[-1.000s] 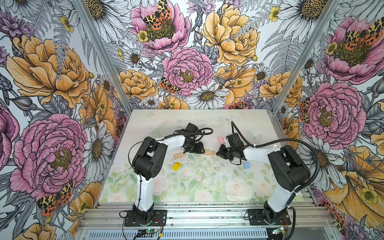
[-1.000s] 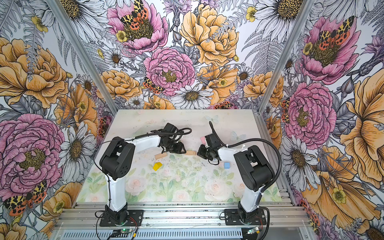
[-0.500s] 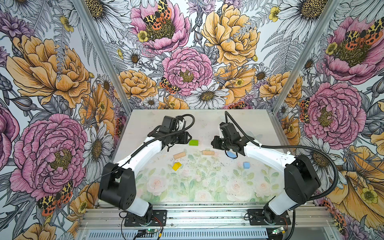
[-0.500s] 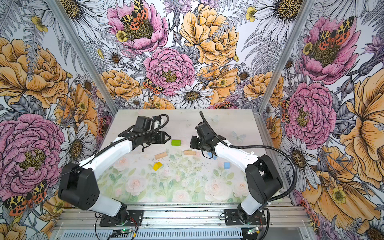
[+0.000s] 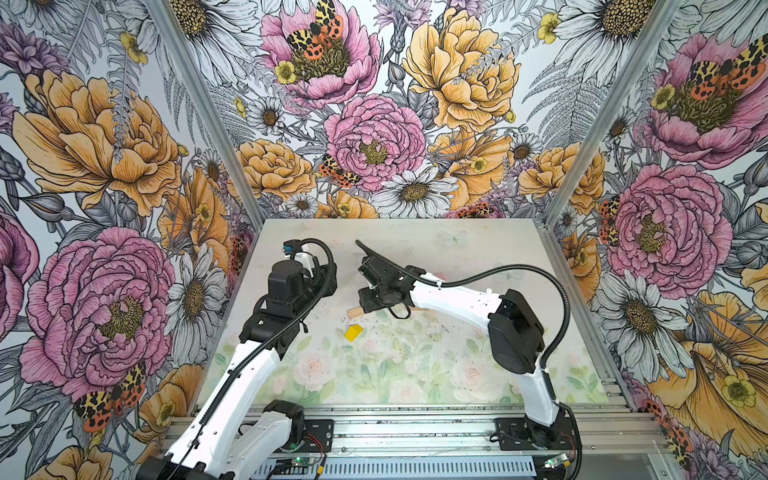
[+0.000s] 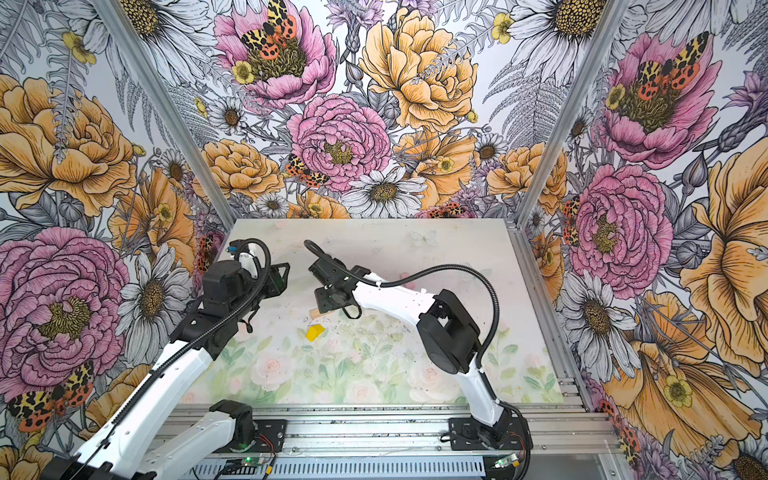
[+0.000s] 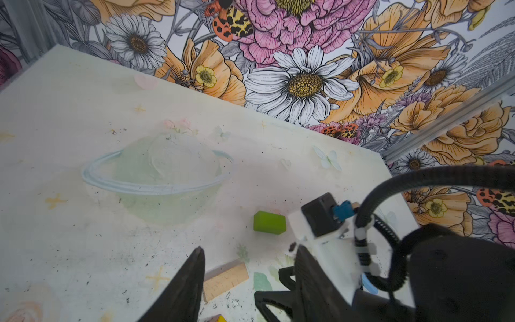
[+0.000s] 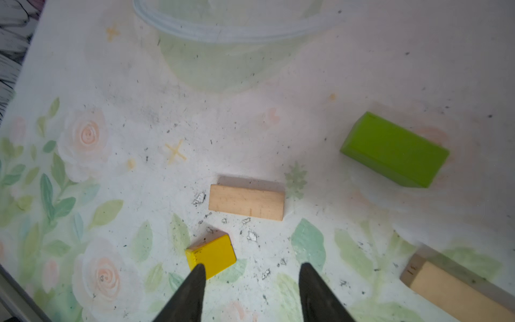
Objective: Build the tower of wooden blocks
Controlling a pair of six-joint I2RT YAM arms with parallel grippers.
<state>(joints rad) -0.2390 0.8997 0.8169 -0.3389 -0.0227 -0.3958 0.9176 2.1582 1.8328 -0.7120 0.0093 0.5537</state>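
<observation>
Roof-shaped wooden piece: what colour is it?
The roof-shaped wooden piece is yellow, clearest in the right wrist view.

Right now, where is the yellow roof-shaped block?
In both top views the yellow roof-shaped block lies on the table, slightly left of its middle, just in front of a tan plank.

the pale table (image 5: 415, 374), printed with faint roses and leaves and flecked with dark specks, carries at least six loose pieces in view, none touching. a yellow roof-shaped piece (image 5: 353, 333) lies about nine o'clock of its centre, with a tan plank (image 8: 246, 202) just at twelve o'clock of that. a green brick (image 8: 394, 149) and a second tan plank (image 8: 451, 292) lie near.
</observation>
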